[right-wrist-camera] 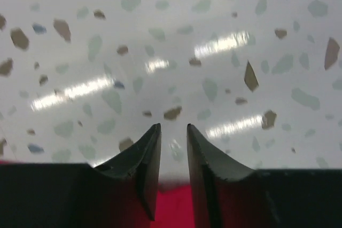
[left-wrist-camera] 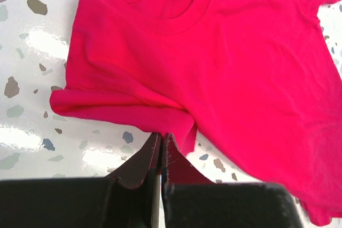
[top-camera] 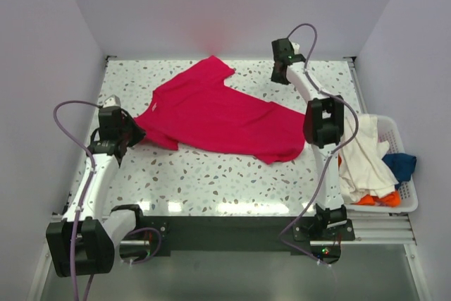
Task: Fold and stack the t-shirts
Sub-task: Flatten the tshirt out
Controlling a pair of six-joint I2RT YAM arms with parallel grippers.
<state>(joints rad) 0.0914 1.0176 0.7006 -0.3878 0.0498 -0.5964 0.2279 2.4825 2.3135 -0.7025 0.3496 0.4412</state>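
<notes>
Our left end effector (left-wrist-camera: 161, 138) is closed tight, its tips meeting on a gathered fold at the edge of the red t-shirt (left-wrist-camera: 230, 68), beside the sleeve, and seemingly pinching it. Our right end effector (right-wrist-camera: 173, 127) stands slightly parted with nothing between its fingers, hanging over bare speckled bench (top-camera: 211, 181) at the far side, with red cloth just behind the fingers. The red t-shirt lies spread across the middle of the bench, collar and label facing up. At the right edge a white basket (top-camera: 407, 199) holds the cream t-shirt (top-camera: 366, 163), the blue t-shirt (top-camera: 402, 165) and the orange t-shirt (top-camera: 377, 200).
</notes>
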